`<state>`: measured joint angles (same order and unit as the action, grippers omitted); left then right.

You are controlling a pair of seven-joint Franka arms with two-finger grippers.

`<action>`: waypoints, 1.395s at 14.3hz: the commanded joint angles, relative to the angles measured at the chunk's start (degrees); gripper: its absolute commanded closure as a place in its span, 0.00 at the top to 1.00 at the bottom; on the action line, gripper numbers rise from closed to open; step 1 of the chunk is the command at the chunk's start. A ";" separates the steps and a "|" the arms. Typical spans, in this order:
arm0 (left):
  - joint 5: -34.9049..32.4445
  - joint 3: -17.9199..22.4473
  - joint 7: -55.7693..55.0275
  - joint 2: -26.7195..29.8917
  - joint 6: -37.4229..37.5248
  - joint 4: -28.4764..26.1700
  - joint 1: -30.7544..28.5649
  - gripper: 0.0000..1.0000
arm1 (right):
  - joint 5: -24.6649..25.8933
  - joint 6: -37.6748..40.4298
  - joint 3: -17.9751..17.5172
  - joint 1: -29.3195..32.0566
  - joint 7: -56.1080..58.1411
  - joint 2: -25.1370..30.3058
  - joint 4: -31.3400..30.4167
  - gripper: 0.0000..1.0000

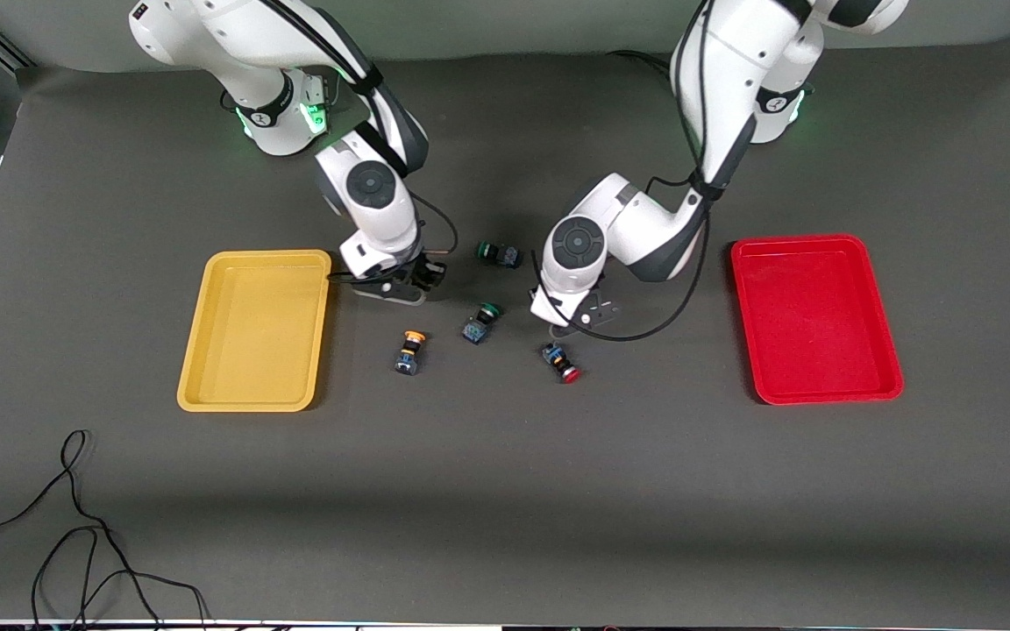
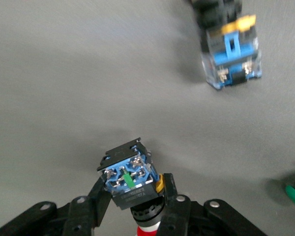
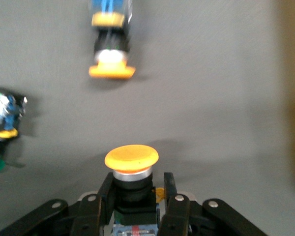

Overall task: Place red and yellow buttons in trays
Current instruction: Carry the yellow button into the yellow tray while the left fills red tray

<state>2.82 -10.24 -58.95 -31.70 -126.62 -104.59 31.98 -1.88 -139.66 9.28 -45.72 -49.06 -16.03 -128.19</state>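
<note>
Both arms work in the middle of the front view. The right gripper (image 3: 137, 189) sits low over the counter (image 1: 505, 491) just beside the yellow tray (image 1: 252, 405), its jaws closed on the barrel of a yellow button (image 3: 132, 164) with the cap pointing out past the fingertips. Gripping by the barrel keeps the wide cap free, and the short distance to the matching tray suggests that is where it goes. The left gripper (image 2: 135, 194), at mid-frame, has its jaws clamped on a red button (image 2: 130, 177) with the square back outward. The red tray (image 1: 821, 399) lies well apart, toward the left arm's end.

Both trays look empty. A second yellow button (image 1: 409, 350) and a second red button (image 1: 562, 362) lie loose in the lower middle, with two green buttons (image 1: 480, 322) between and above them.

In the front view the wrists hide both held buttons. The yellow one is off the counter; whether the red one is too I cannot tell. The held red cap shows only as a sliver.
</note>
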 commanded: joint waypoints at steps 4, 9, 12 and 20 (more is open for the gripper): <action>-0.10 0.66 23.29 22.51 25.70 -5.86 -13.22 0.00 | -0.67 23.47 10.47 -0.07 19.30 8.20 11.47 0.16; -8.44 0.75 48.88 31.61 25.48 -18.53 -30.63 0.00 | -0.67 21.55 28.48 0.19 46.82 6.46 12.34 0.16; -11.17 0.75 56.83 31.44 14.08 -26.25 -37.24 0.00 | -0.94 15.16 33.25 2.11 52.65 2.16 10.95 0.16; -12.76 0.66 57.81 24.59 -9.24 -38.06 -40.50 0.00 | -24.84 7.65 33.08 8.36 74.28 -15.87 9.97 0.16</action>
<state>-9.00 -8.90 -1.84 -5.83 -133.11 -142.05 -7.74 -24.59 -131.83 42.18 -37.08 22.82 -30.08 -119.72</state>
